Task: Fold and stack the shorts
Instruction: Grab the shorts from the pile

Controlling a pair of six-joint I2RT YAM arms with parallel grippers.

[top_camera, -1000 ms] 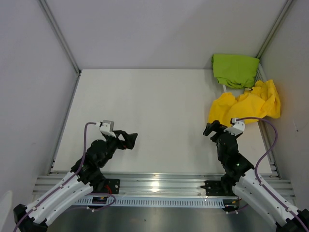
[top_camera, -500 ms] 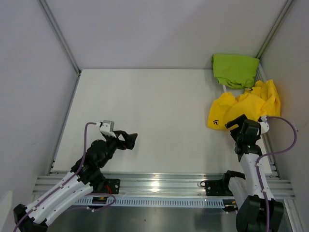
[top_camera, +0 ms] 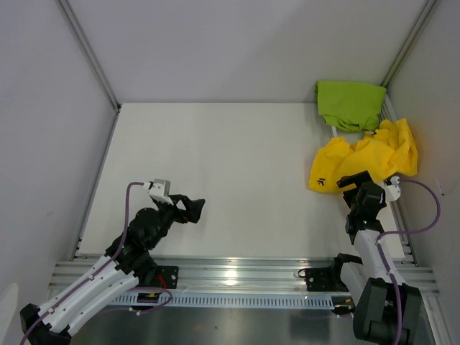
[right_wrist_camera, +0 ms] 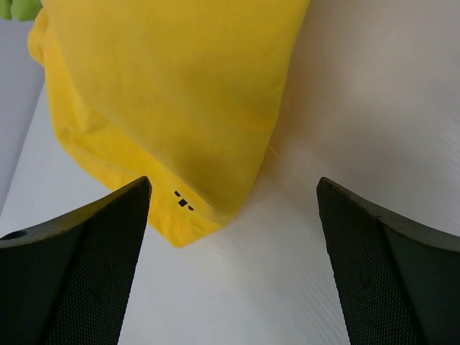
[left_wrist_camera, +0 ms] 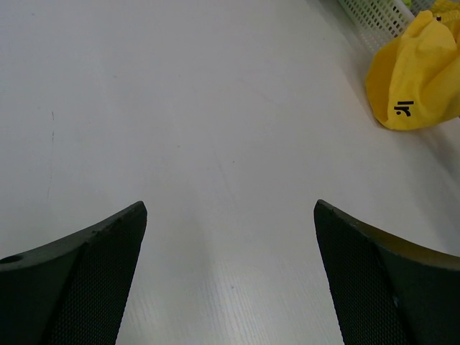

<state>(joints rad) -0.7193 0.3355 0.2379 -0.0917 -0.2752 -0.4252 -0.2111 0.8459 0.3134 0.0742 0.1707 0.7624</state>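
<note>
**A:** Top external first — where do the shorts lie?

**B:** Both are at the far right of the table (top_camera: 215, 158); the lime green shorts (top_camera: 350, 104) are bunched in the far right corner; the yellow shorts (top_camera: 370, 158) lie crumpled just nearer, touching the green pair's near edge. Neither pair is folded; they are not stacked.

**A:** And the basket?

**B:** A strip of the white mesh basket (left_wrist_camera: 370, 18) shows in the left wrist view, just behind the yellow cloth; how much of either pair rests on it I cannot tell.

**A:** Any marking on the yellow pair?

**B:** A small dark logo (left_wrist_camera: 405, 109) sits on the lobe that spills onto the table, facing the arms.

**A:** Right arm?

**B:** The right gripper (top_camera: 357, 180) is at the near edge of the yellow shorts; in its wrist view the fingers stand wide apart with the yellow hem between and beyond them; nothing is pinched, and bare table shows under the gap.

**A:** Is it touching the cloth?

**B:** Not that I can see — the fingertips sit short of the hem.

**A:** Left arm?

**B:** The left gripper (top_camera: 192, 208) hangs over the near left part of the table, well apart from both pairs; its fingers are spread wide too, holding nothing, with only white surface between them.
</note>
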